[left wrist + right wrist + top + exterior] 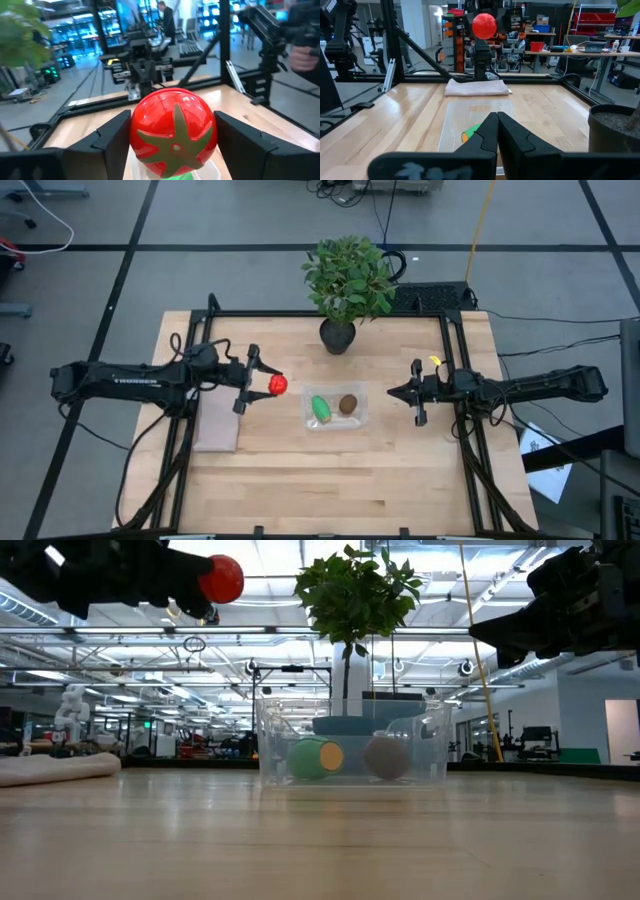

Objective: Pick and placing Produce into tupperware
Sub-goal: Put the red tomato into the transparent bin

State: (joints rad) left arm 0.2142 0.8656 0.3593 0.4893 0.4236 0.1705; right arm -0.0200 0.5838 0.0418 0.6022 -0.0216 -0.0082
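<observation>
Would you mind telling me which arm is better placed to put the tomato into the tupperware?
Left. The left gripper already grips the tomato in the air just beside the tupperware. The right gripper is shut and empty, waiting on the far side.

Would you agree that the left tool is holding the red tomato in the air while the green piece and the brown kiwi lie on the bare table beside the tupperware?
Not quite: the green piece and brown kiwi lie inside the tupperware, as the high view shows. The left tool does hold the red tomato in the air.

The right pincer (496,131) hides part of the tupperware (451,127).
</observation>
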